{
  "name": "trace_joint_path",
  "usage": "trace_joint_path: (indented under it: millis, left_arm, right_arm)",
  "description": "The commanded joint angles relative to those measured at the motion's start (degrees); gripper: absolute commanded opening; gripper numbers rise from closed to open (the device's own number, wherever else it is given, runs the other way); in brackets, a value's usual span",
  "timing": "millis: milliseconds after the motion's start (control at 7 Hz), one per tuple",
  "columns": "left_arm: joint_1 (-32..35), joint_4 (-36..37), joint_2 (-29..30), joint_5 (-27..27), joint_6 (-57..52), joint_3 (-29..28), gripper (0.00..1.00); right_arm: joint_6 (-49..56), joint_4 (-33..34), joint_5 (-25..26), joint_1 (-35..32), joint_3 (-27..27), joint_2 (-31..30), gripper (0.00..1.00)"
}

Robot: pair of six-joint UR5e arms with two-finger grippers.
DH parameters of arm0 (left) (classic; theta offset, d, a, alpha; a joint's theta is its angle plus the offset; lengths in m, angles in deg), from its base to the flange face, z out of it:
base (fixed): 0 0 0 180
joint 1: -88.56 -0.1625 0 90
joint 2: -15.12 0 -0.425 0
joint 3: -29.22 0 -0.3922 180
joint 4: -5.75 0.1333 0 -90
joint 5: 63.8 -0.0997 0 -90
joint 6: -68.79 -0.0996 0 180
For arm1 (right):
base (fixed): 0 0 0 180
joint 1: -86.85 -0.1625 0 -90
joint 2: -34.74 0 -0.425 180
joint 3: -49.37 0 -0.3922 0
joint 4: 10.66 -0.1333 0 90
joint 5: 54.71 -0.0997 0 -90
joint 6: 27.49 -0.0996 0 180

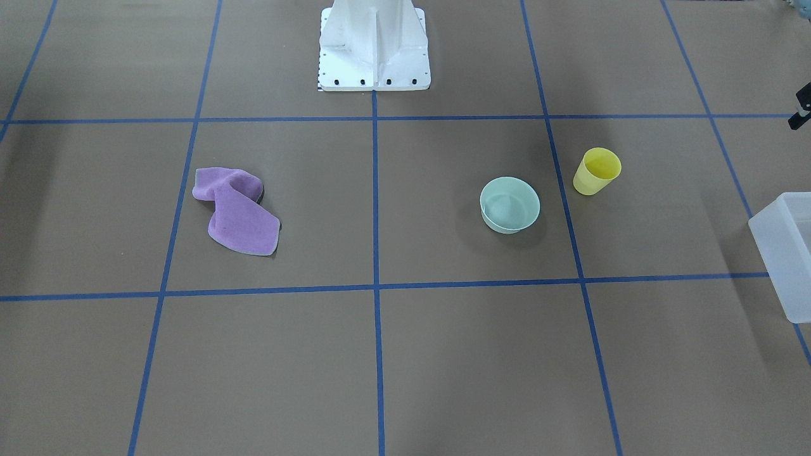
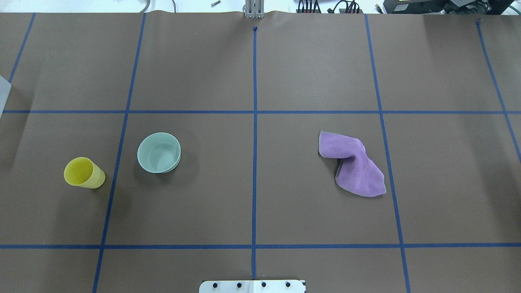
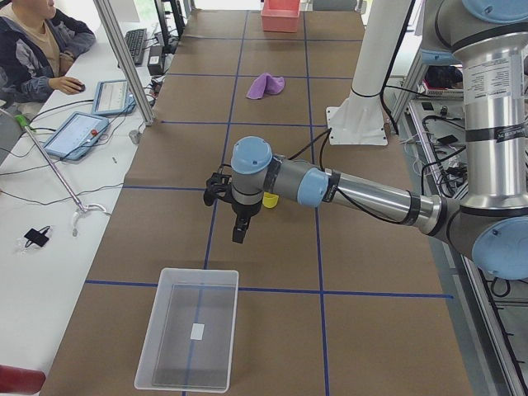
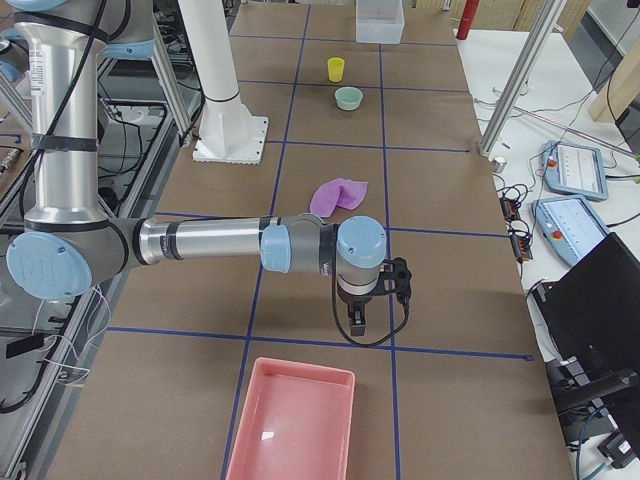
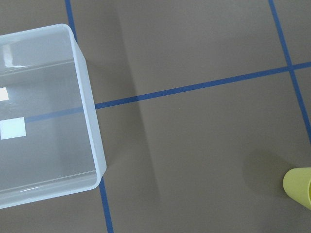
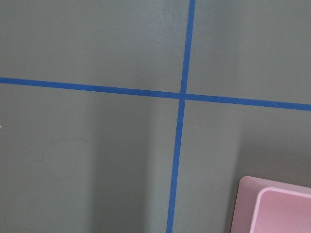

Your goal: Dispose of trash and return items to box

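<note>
Cup point(image 1: 596, 171), bowl point(image 1: 510, 204) not yet boxed: move left gripper point(image 3: 239, 233) over cup first; fingers there and on right gripper point(image 4: 357, 322) open.

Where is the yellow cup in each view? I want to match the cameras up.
Front-facing: yellow cup right of centre.
Overhead: cup at left.
Exterior left: cup at centre, mostly hidden behind the left arm.
Exterior right: cup at top centre, far end.
Left wrist: cup cut off at the bottom right edge.
Right wrist: not in it.
Shared landmark: the frosted box, seen in every view but right wrist.
</note>
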Motion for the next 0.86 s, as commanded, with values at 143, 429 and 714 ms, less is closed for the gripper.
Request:
trace_joint_path:
  millis: [143,429,714]
  left_arm:
    - [0.14,0.99,-1.71,1.72,-1.15,1.30,0.98]
    - [0.57,0.04,0.40,1.38,-1.32,-0.12,0.98]
    - [4.97,-0.58,0.40,-1.86,-1.24,1.28,0.98]
  right_arm:
    - [-0.09,-0.23,0.16,-0.20,-0.22,0.45,1.00]
    - [0.18,-0.23,1.47,-0.20,-0.13,0.37,1.00]
    - [-0.08,-0.23,2.61,1.37,-0.31,0.89,1.00]
